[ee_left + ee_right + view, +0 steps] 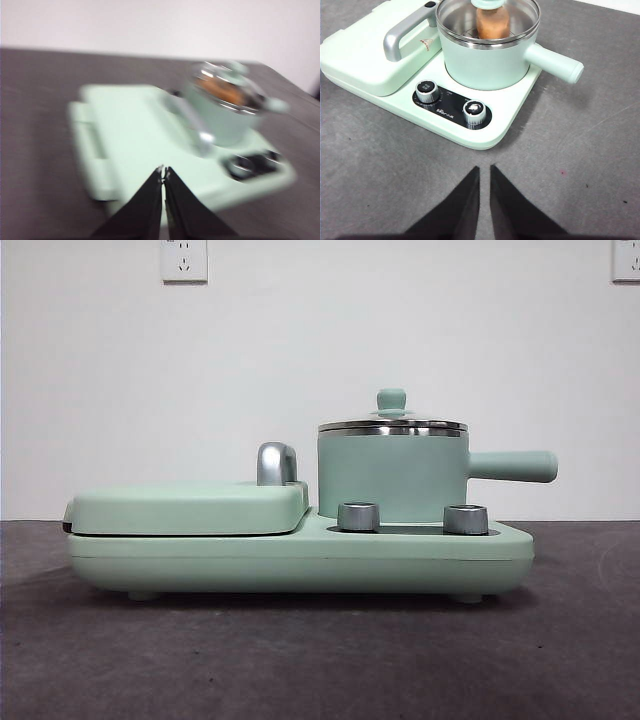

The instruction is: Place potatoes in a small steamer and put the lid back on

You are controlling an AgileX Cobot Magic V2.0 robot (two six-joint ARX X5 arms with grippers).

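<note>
- Small steamer (392, 478) sat upright on the right half of the mint-green cooker base (300, 558), side handle pointing right.
- Lid (488, 20) was seated on the steamer's steel rim, green knob on top, level in the front view.
- Potato (492, 22) was inside the steamer, visible through the glass in the right wrist view as an orange-brown lump under the knob; also a blurred orange patch in the left wrist view.
- Flat griddle cover (190, 508) was down on the left half of the base, its chrome handle (276, 463) just left of the steamer.
- Two knobs (451, 102) sat on the near edge of the base in front of the steamer.
- Left gripper (163, 172): clenched, tips touching, grasping nothing, up over the near side of the griddle cover. View was motion-blurred.
- Right gripper (484, 170): jaws almost together, thin gap, nothing between them, above bare table (580, 165) near the base, well apart from the steamer.
- Neither arm showed in the front view.
</note>
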